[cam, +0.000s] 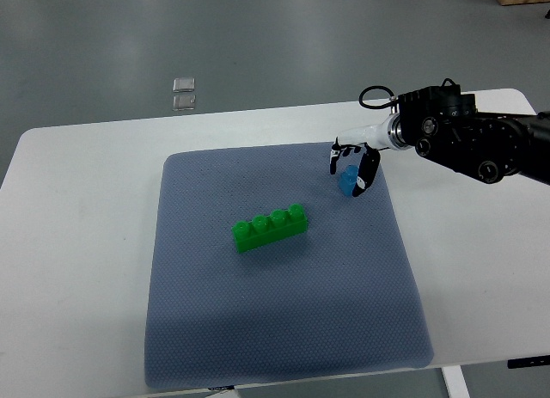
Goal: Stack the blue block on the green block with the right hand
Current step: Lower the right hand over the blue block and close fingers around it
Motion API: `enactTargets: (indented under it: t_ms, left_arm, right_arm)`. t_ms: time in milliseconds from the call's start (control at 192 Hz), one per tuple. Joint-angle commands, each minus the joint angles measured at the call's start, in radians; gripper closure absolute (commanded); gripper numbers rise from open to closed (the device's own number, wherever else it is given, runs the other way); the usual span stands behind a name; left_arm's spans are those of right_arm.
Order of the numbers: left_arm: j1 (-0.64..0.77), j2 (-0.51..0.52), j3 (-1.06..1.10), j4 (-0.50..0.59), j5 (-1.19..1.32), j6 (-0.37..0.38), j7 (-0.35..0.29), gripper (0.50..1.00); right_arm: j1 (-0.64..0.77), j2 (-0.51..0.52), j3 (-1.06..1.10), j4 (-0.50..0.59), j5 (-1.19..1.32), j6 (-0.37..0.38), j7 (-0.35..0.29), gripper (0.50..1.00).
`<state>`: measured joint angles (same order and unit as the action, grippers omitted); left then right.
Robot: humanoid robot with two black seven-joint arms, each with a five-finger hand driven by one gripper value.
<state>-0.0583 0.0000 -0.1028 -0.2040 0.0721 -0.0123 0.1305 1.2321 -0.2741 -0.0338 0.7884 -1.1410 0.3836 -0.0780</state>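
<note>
The robot's right hand [354, 168] has its dark fingers curled down around the small blue plastic block [348, 182], not yet grasping it at the far right of the grey textured mat [284, 329]. The long green studded brick [271, 227] lies well apart, down to the hand's left. A shallow hold could let the block twist or drop in transit. The fingers hide part of it, so contact is unclear.

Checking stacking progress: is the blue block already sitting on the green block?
No, the blue block is off to the right of the green block, between the right hand's open fingers.
</note>
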Motion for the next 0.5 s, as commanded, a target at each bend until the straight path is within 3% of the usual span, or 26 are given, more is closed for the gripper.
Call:
enactTargets:
  t_ms: [0, 63, 120, 495]
  left_arm:
    - [0.000, 0.000, 0.000, 0.000, 0.000, 0.000, 0.000, 0.500]
    - [0.000, 0.000, 0.000, 0.000, 0.000, 0.000, 0.000, 0.500]
    - [0.000, 0.000, 0.000, 0.000, 0.000, 0.000, 0.000, 0.500]
    - [0.000, 0.000, 0.002, 0.000, 0.000, 0.000, 0.000, 0.500]
  right_arm:
    - [-0.002, -0.001, 0.000, 0.000, -0.005, -0.011, 0.003, 0.670]
    - [-0.002, -0.001, 0.000, 0.000, -0.005, -0.012, 0.004, 0.671]
    - [-0.002, -0.001, -0.002, 0.000, -0.005, -0.015, 0.006, 0.709]
    - [-0.031, -0.010, -0.002, 0.000, -0.048, -0.035, 0.012, 0.767]
